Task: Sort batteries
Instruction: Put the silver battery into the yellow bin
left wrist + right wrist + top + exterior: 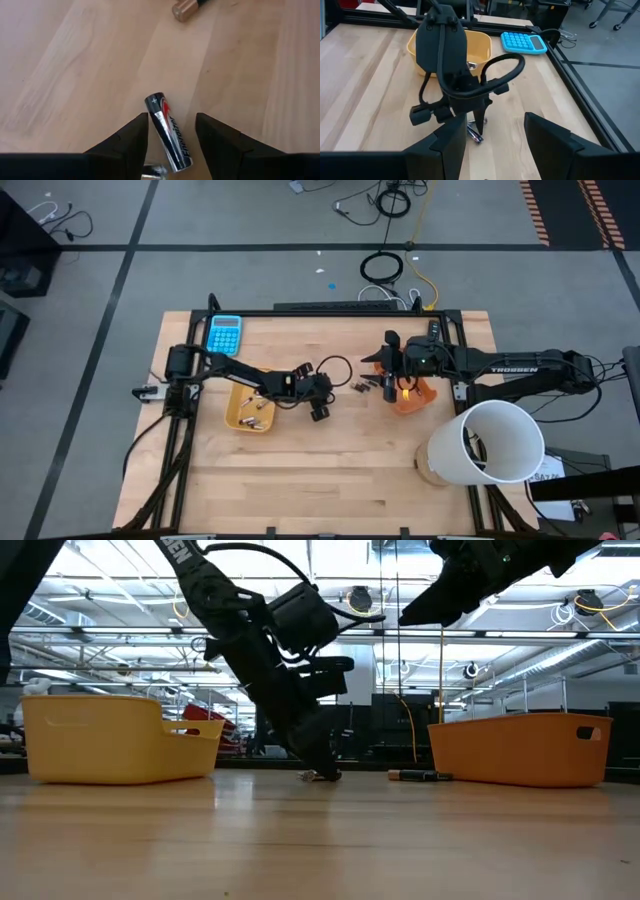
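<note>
Left gripper: the left gripper is down at the wooden table, near its middle, fingers parted and straddling a dark-and-silver battery that lies flat on the wood; contact with the fingers cannot be told.
Second battery: a copper-ended battery lies a little beyond it on the table.
Loose batteries: a few more batteries lie between the two arms.
Yellow tray: the yellow tray beside the left arm holds several batteries.
Right gripper: the right gripper hangs above the orange tray, fingers apart with nothing between them.
Calculator: the blue calculator sits near the far edge.
</note>
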{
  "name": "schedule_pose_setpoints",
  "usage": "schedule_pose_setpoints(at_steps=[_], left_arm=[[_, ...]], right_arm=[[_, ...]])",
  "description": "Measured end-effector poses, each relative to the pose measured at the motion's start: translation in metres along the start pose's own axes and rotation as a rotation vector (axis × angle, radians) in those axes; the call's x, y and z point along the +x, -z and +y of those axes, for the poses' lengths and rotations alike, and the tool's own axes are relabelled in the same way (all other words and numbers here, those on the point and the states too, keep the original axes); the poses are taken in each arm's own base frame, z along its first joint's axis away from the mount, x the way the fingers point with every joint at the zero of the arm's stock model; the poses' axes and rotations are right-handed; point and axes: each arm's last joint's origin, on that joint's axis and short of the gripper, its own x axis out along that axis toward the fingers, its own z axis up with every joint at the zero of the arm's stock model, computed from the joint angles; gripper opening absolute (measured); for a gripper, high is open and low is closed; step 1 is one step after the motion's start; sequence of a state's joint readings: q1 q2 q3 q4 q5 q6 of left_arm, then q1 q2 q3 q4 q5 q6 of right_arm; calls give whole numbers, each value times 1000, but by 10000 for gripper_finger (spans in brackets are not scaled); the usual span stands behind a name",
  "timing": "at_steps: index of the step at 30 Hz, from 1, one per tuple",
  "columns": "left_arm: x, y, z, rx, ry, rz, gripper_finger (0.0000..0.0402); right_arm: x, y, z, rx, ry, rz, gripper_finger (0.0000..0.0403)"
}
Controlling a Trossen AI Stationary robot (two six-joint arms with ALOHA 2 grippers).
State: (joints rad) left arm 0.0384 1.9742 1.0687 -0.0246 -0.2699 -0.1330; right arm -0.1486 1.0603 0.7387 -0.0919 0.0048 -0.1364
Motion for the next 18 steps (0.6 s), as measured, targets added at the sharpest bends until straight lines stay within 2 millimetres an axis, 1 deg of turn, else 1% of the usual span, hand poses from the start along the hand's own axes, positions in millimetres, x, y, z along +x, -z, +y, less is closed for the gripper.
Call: schedule_pose_setpoints(at_steps=[6,11,14,18], left_arm=[[1,2,-7,88,-2,1,178],[1,3,-9,155,26,7,173],[1,3,-10,185,69,12,154],[1,4,-11,189,113,19,113]], right_arm=[[0,0,0,-1,0,0,189],[0,0,0,-1,0,-4,189],[0,0,0,-1,0,-4,189],[0,0,0,-2,0,-4,189]])
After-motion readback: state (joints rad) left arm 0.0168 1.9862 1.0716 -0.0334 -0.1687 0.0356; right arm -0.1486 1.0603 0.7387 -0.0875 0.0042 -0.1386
